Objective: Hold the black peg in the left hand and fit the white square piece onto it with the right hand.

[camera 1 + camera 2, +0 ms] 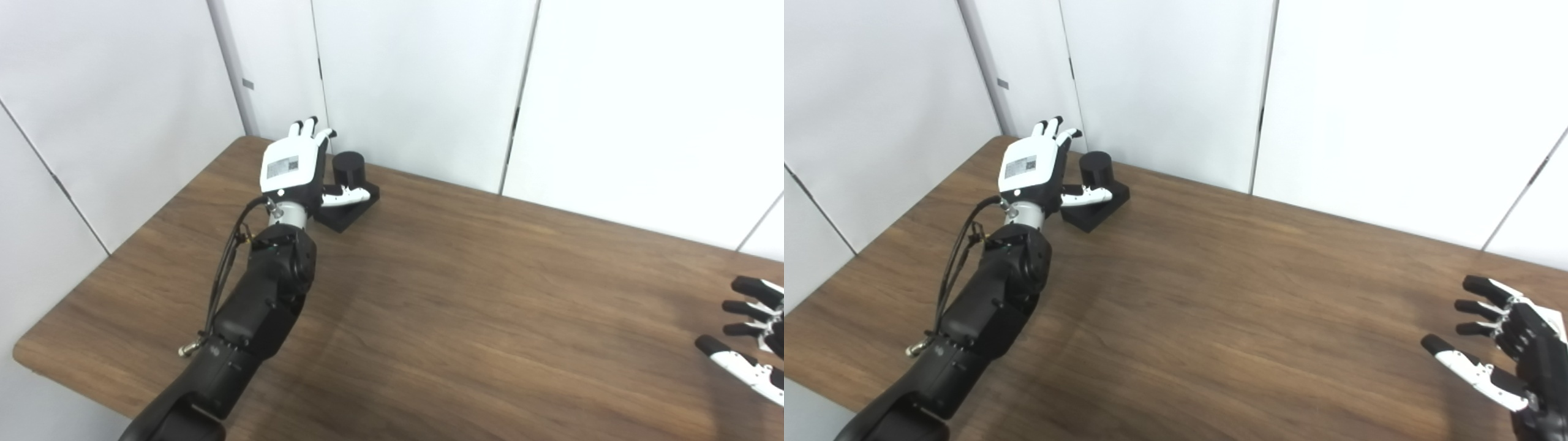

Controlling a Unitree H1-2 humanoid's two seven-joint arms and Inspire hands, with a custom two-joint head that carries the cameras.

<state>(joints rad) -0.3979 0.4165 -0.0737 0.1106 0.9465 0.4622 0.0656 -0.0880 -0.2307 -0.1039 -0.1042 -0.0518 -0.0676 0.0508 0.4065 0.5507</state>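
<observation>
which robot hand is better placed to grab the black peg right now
The left robot hand. It is open right beside the black peg, thumb across its base. The right robot hand hovers open at the table's right side.

The white-backed left hand (293, 168) is covering the near left part of the black cylindrical peg on its square base (349, 184). The right hand (1503, 361) is running off the frame's right edge, wrist unseen.
</observation>
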